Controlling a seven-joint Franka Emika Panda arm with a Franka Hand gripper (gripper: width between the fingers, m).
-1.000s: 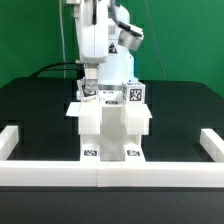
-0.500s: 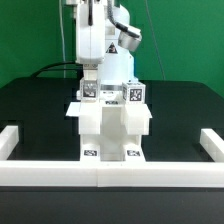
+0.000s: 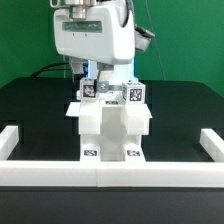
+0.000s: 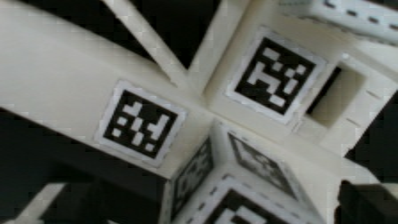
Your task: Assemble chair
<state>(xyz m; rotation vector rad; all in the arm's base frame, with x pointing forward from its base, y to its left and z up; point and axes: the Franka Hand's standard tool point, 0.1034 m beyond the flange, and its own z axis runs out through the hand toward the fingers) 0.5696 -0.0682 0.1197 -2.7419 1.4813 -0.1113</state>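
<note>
Fingers (image 3: 89,76) hanging spread over the chair (image 3: 111,125), gripping nothing that you can see.
You're looking at the gripper (image 3: 90,80) hovering above the chair's top, toward the exterior view's left of it, jaws apart. The chair is standing mid-table (image 3: 30,110), pushed up against the white rail (image 3: 110,177) at the front edge, fiducial tags (image 3: 133,95) facing the camera. Wrist view is filling with white chair pieces and a tag (image 4: 139,120) up close, blurry.
</note>
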